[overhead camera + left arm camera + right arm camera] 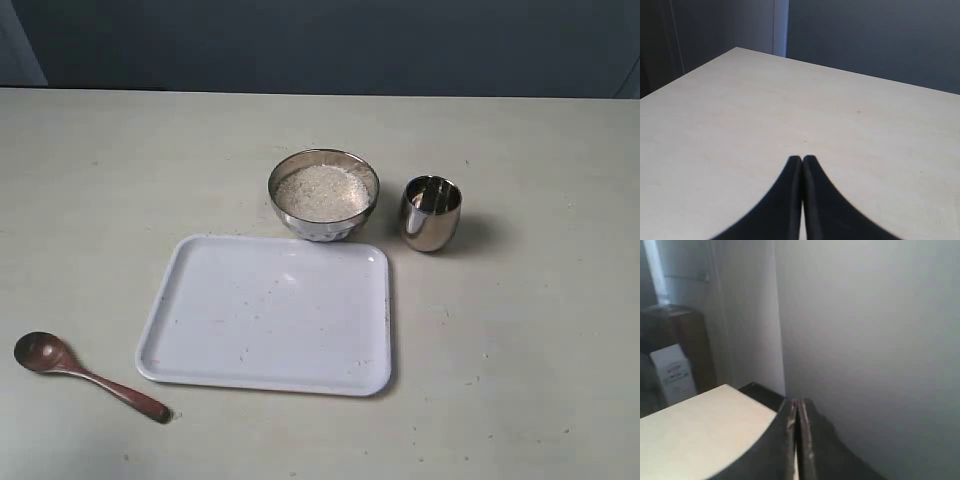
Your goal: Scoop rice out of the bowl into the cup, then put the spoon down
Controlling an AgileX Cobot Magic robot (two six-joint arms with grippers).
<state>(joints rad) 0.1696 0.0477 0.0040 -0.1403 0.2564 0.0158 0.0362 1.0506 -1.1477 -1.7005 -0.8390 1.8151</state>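
Observation:
The steel bowl (pixel 323 195) stands behind the tray and holds white rice (pixel 322 191). To its right stands the small steel cup (pixel 431 212). The dark wooden spoon (pixel 88 375) lies on the table at the front left, its oval end to the left. Neither gripper shows in the exterior view. In the left wrist view my left gripper (pixel 802 159) is shut with nothing in it, over bare table. In the right wrist view my right gripper (pixel 797 402) is shut and empty, pointing past a table corner toward a wall.
A white rectangular tray (pixel 270 312) with a few stray grains lies in the middle of the pale table (pixel 520 340). The right wrist view shows a table corner (pixel 700 425), a white box (pixel 672 372) and brown furniture beyond the table.

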